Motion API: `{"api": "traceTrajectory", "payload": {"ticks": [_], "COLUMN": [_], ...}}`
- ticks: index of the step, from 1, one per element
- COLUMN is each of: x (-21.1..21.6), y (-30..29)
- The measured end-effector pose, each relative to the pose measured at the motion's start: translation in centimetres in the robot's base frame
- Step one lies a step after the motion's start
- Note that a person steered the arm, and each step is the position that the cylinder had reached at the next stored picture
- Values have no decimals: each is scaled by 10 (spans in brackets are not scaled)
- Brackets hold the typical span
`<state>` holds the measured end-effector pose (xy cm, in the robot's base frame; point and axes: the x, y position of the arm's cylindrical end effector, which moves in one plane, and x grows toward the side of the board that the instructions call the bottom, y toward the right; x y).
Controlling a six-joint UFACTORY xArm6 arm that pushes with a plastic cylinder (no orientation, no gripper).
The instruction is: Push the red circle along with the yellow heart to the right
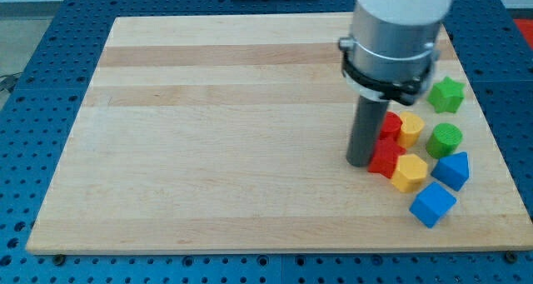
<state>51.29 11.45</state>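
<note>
The arm comes down from the top right of the frame as a wide pale grey cylinder ringed by a black clamp. Below it a straight dark rod stands upright. My tip (360,162) sits at the right of centre, resting at the bench surface.

Wooden board (233,134) fills most of frame, pale planks running left to right, resting on blue perforated table (50,34). Non-task blocks cluster at right side of board. Green star (446,94) at upper right, near board's edge. Green cylinder (445,139) just below it. Two blue blocks lower right — one (453,169) under green cylinder, other, a cube (432,204), nearest bottom edge.
</note>
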Motion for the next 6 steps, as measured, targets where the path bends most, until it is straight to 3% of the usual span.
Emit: {"api": "traceTrajectory", "payload": {"ticks": [3, 5, 6], "x": [-12, -53, -53], "y": [-32, 48, 48]}}
